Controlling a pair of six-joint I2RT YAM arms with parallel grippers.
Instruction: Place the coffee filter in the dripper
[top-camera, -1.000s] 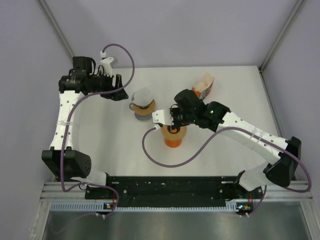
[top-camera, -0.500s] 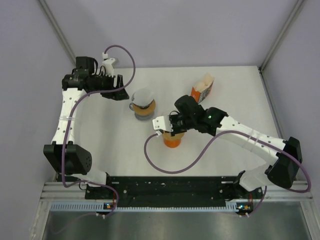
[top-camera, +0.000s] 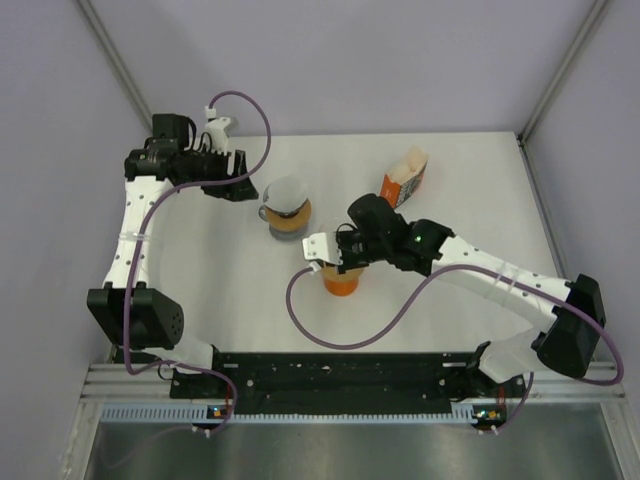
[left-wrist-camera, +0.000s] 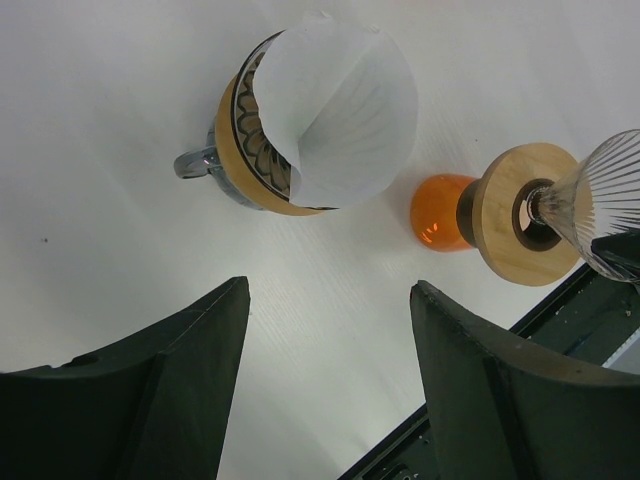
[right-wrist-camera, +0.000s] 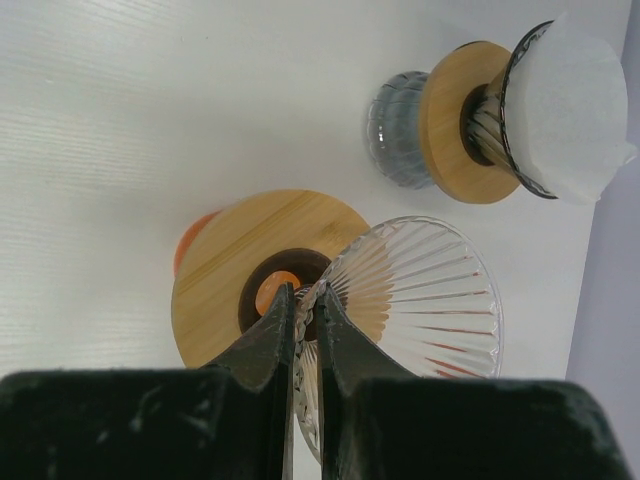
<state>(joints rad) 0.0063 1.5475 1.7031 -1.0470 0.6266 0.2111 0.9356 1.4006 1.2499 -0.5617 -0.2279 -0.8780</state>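
My right pincer (right-wrist-camera: 305, 292) is clamped on the dripper (right-wrist-camera: 420, 290) rim; left pincer (left-wrist-camera: 330, 290), apart, should leave the filter (left-wrist-camera: 340, 110) just ahead.

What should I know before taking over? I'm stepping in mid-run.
Left gripper: open, empty, beside the rear dripper.
Right gripper: shut on the rim of the glass dripper, which sits on the orange cup.
Done: a paper filter sits in the rear dripper.
Left: the glass dripper holds no filter; the orange box stands at the back right.
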